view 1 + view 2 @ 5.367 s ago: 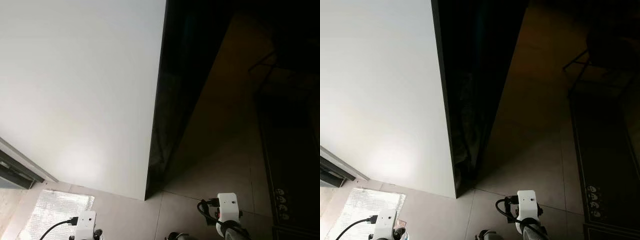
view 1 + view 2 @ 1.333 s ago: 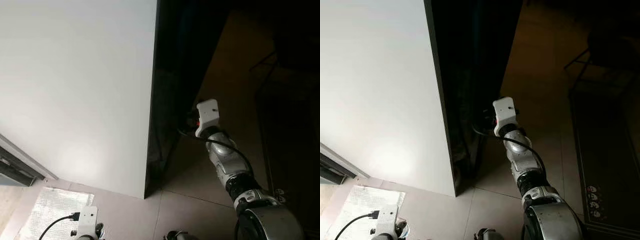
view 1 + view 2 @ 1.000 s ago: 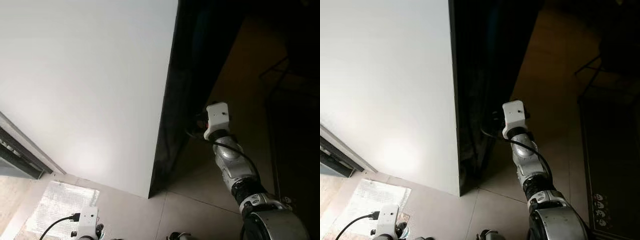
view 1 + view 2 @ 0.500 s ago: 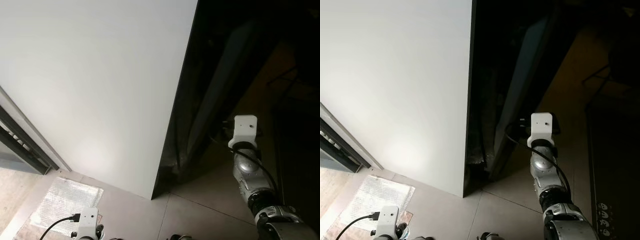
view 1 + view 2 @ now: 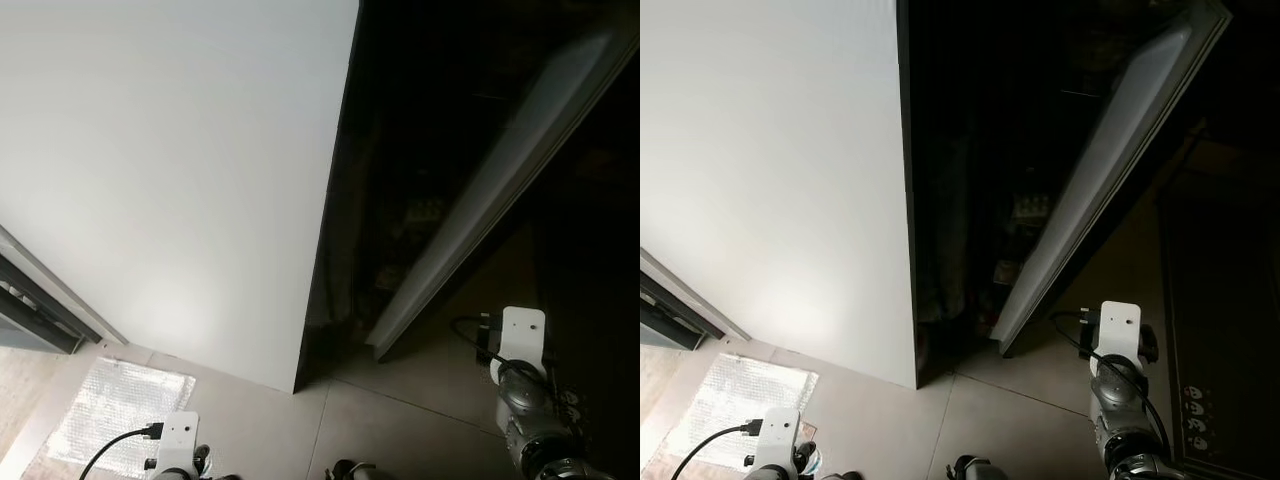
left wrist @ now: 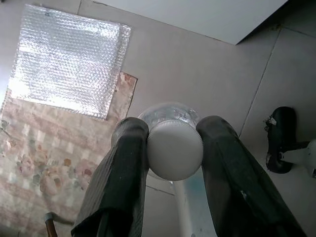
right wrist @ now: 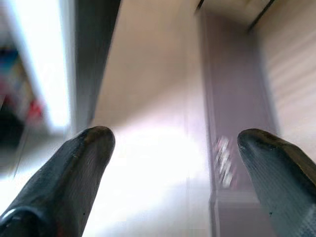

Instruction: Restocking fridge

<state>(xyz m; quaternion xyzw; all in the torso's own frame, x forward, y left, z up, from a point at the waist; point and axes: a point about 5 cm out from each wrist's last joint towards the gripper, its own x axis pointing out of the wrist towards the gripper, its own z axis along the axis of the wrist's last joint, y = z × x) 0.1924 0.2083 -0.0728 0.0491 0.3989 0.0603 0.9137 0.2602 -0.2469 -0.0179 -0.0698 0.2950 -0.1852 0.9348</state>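
Bottle: a clear bottle (image 6: 170, 129) with a white ribbed cap (image 6: 175, 148) sits between my left fingers, low at my left side above the floor.
Left gripper (image 6: 173, 148): my two black fingers (image 6: 129, 168) are closed against the cap from either side, so the bottle is in my grasp and hangs cap-toward-wrist.
Fridge: its white side panel (image 5: 170, 170) fills much of my head view; the inside (image 5: 980, 190) is dark, and a few small items on the shelves are too dim to name.
Fridge door (image 5: 1110, 160): it stands swung out, its pale inner edge running diagonally down toward the floor.
Right gripper (image 7: 177, 148): my fingers (image 7: 74, 168) are spread wide with nothing between them; the wrist (image 5: 1118, 335) is low, just beside the door's bottom corner.
Floor (image 6: 207, 79): beige tiles, with a sheet of bubble wrap (image 6: 66, 59) lying over a floral mat (image 6: 34, 168) under my left arm.
Rug (image 5: 1220, 300): a dark one lies to my right.
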